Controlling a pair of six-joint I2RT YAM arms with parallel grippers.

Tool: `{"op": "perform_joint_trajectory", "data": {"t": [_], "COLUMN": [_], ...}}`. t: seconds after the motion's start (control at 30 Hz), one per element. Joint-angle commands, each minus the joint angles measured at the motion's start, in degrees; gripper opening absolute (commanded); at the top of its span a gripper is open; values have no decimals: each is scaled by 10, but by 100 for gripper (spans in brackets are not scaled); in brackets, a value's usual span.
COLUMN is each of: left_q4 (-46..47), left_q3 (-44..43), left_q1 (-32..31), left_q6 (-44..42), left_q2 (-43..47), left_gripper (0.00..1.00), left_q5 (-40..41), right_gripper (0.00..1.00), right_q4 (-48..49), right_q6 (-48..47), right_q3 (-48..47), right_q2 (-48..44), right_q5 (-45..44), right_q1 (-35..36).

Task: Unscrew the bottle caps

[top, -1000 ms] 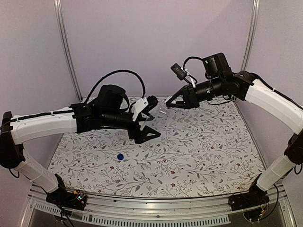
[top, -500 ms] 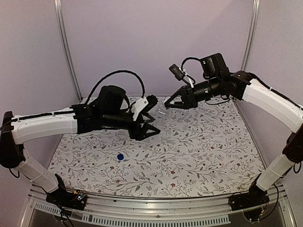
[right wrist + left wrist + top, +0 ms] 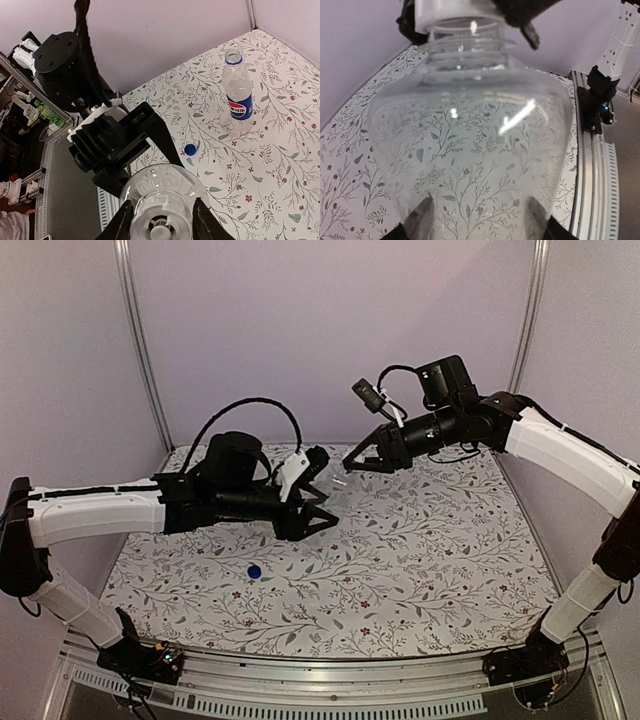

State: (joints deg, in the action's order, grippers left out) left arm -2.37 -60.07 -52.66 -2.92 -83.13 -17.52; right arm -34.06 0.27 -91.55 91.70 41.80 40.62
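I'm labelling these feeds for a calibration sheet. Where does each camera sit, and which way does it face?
Top external: above and behind the bases, looking down on the table; both arms show.
Left wrist: on the left arm, looking along the clear bottle to the whitish cap; left pincer at bottom.
Right wrist: on the right arm, looking down past that cap to the table; right pincer at bottom.
Both wrist views share bottle and cap.

Both arms reach inward and raised, wrists almost nose to nose: left gripper (image 3: 318, 494) points right, jaws half spread; right gripper (image 3: 348, 464) angles down-left, jaws partly open around the cap.
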Motion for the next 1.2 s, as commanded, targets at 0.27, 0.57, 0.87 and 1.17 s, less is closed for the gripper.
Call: {"op": "perform_joint_trajectory", "data": {"t": [0.27, 0.57, 0.87, 1.17], "left_q4": [172, 217, 225, 225], "left_q3": [80, 108, 106, 106], "left_q1": [-13, -24, -31, -33], "left_q6": [90, 133, 148, 151], "left_q2": [49, 63, 58, 55], "left_gripper": [23, 21, 17, 16], "left_q5": [13, 23, 36, 42], "right_gripper": [86, 82, 65, 29], "right_q4": [286, 368, 376, 380], "right_q6": [164, 201, 200, 196], "right_q3": [119, 131, 123, 128], "right_q2": [-43, -50, -40, -38], "right_q5": [-37, -70, -65, -44], "right_q1": [8, 28, 41, 45]}}
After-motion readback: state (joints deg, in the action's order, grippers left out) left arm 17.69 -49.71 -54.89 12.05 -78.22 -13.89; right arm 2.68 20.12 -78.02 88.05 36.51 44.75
